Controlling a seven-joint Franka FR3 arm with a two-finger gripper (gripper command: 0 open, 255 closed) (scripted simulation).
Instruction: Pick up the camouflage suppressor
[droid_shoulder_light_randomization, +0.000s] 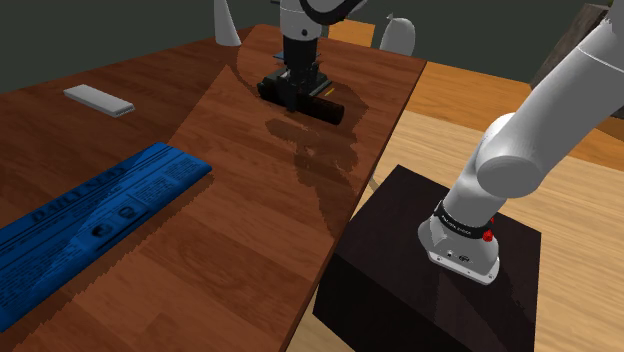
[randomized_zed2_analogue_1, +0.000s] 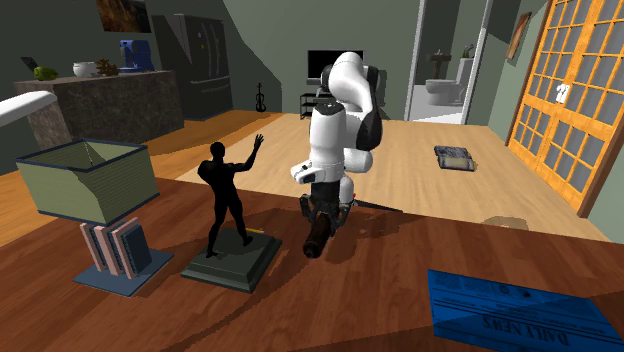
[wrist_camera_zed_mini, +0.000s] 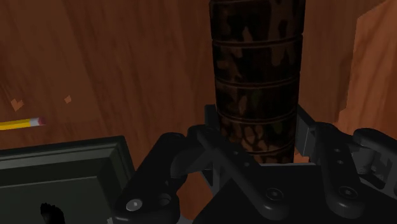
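The camouflage suppressor (wrist_camera_zed_mini: 257, 76) is a dark ribbed cylinder mottled brown and black, lying above the brown wooden table (droid_shoulder_light_randomization: 250, 230). My black gripper (wrist_camera_zed_mini: 257, 130) is shut on its near end, one finger (wrist_camera_zed_mini: 208, 125) pressed on each side. In the shoulder view the gripper (droid_shoulder_light_randomization: 298, 88) comes down near the table's far edge, and the suppressor (droid_shoulder_light_randomization: 326, 104) sticks out toward that view's right. In the second exterior view the suppressor (randomized_zed2_analogue_1: 316, 238) points out from under the gripper (randomized_zed2_analogue_1: 326, 212). Whether it touches the table I cannot tell.
A black figure statue (randomized_zed2_analogue_1: 228, 200) on a dark square base (randomized_zed2_analogue_1: 232, 262) stands close beside the gripper, with a yellow pencil (wrist_camera_zed_mini: 22, 123) next to it. A blue newspaper (droid_shoulder_light_randomization: 90, 225), a grey slab (droid_shoulder_light_randomization: 98, 99), books (randomized_zed2_analogue_1: 115, 250) and a lamp with an olive shade (randomized_zed2_analogue_1: 85, 180) also sit on the table.
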